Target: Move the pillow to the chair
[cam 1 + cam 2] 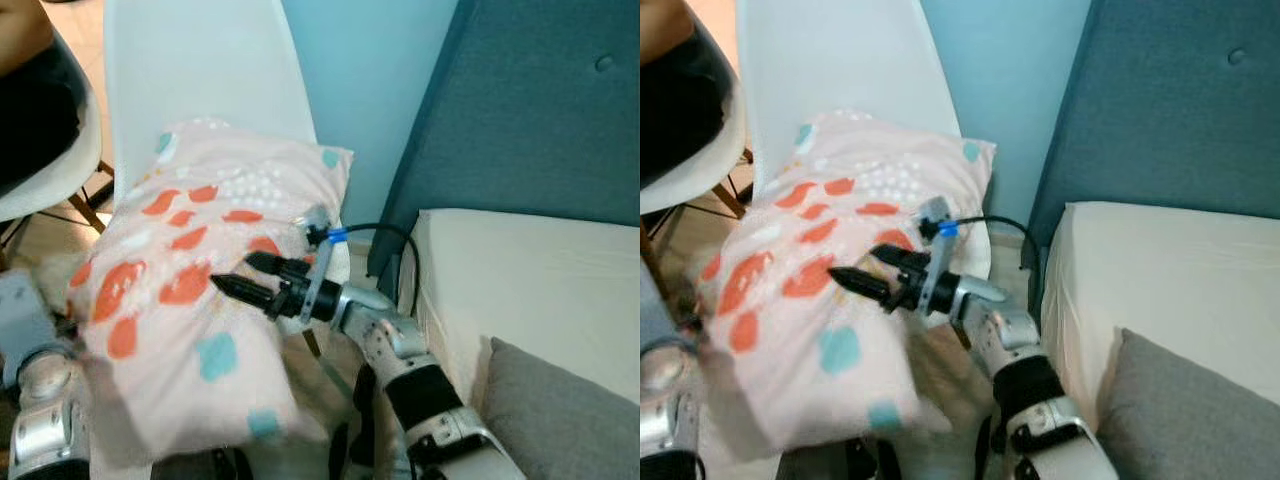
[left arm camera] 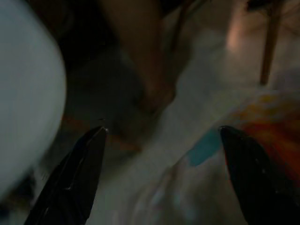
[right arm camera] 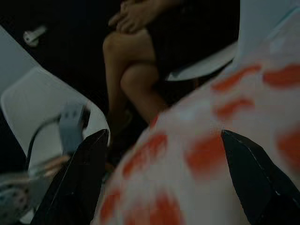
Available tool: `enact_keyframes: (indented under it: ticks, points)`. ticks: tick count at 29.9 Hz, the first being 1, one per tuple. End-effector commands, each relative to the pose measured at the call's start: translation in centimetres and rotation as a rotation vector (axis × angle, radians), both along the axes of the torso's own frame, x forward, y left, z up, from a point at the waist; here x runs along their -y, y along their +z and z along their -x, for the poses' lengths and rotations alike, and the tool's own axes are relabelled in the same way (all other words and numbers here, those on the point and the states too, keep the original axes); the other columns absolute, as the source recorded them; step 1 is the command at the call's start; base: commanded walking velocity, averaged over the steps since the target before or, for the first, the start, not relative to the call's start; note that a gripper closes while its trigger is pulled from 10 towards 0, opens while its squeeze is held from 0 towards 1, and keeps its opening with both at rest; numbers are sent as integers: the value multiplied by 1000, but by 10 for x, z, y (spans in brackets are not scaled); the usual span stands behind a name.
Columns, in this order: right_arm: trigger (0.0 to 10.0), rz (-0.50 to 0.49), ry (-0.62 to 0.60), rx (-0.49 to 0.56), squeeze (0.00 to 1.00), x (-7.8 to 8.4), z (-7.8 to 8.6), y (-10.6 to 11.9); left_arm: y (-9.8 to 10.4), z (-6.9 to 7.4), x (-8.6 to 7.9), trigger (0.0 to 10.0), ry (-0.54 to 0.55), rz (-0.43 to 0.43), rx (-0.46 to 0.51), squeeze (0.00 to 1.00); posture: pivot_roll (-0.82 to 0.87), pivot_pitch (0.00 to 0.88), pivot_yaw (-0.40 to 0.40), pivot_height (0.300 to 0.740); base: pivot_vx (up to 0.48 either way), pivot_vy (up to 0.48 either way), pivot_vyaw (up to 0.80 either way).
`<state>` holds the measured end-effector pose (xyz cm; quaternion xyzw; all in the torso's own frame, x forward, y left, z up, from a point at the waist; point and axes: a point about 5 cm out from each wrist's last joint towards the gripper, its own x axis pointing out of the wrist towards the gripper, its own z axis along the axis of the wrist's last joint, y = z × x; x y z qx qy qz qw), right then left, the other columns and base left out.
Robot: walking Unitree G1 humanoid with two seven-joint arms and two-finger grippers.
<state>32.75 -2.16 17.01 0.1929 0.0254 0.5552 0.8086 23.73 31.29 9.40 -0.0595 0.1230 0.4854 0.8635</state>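
As we count them:
Pillows: two, a grey one on the bed and one pink with orange and teal marks, lying on the white chair [image 1: 200, 70], its lower end hanging off the seat.
Chairs: three; a second chair [image 1: 55, 165] at far left, cut off.
Grippers: right gripper [image 1: 245, 275] spread wide over the pillow; left gripper [image 2: 159, 154] likewise parted, beside the pillow's edge.
Person: one, seated; legs [image 3: 133, 79] dim in the right wrist view.
Bed: mattress [image 1: 540, 270] partly out of frame.
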Motion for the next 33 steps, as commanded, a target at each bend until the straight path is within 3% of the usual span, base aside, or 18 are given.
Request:
enact_keyframes:
  ticks: [1, 2, 4, 6, 10, 11, 13, 17, 23, 24, 25, 26, 33]
  points:
    - [10000, -8, 13, -17, 0, -3, 3, 0, -9, 9, 3, 10000, 42, 108, 14, 0, 41, 238, -42, 563, 0, 0, 0]
    - [10000, -5, 14, -26, 0, -5, 4, -2, -14, 13, 13, 10000, 45, 189, 47, 0, 41, 239, -40, 563, 0, 0, 0]
    - [10000, -5, 13, -27, 0, -7, 5, -2, -14, 14, 16, 10000, 39, 205, 56, 0, 42, 239, -40, 563, 0, 0, 0]
    - [10000, -8, 12, -35, 0, -10, 6, -3, -20, 24, 30, 10000, 80, 297, 60, 0, 48, 239, -39, 563, 0, 0, 0]
    - [10000, -11, 11, -34, 0, -12, 6, -2, -29, 30, 38, 10000, 91, 381, 54, 0, 48, 240, -42, 563, 0, 0, 0]
    - [10000, -12, 10, -31, 0, -12, 5, -1, -34, 27, 45, 10000, 39, 442, 68, 0, 47, 240, -44, 563, 0, 0, 0]
    - [10000, -13, 10, -30, 0, -13, 5, -1, -35, 25, 48, 10000, 3, 466, 79, 0, 48, 240, -44, 563, 0, 0, 0]
    - [10000, -11, 12, -24, 0, -13, 5, 0, -36, 10, 64, 10000, -209, 559, 127, 0, 45, 239, -46, 563, 0, 0, 0]
    - [10000, -10, 6, -14, 0, -11, 4, 1, -36, 3, 71, 10000, -293, 604, 127, 0, 42, 238, -42, 563, 0, 0, 0]
    - [10000, -11, 3, -13, 0, -10, 4, 1, -34, 1, 74, 7255, -327, 604, 121, 0, 41, 237, -42, 563, 0, 0, 0]
    - [10000, -12, 2, -13, 0, -10, 4, 1, -33, 0, 74, 7255, -338, 599, 116, 0, 41, 237, -42, 563, 0, 0, 0]
    - [10000, -12, 0, -12, 0, -9, 4, 1, -33, 0, 74, 0, -343, 602, 124, 0, 41, 236, -41, 563, 0, 0, 0]
    - [10000, -11, -13, -8, 0, -8, 2, 1, -36, -1, 65, 0, -322, 556, 97, 0, 40, 235, -40, 563, 0, 0, 0]
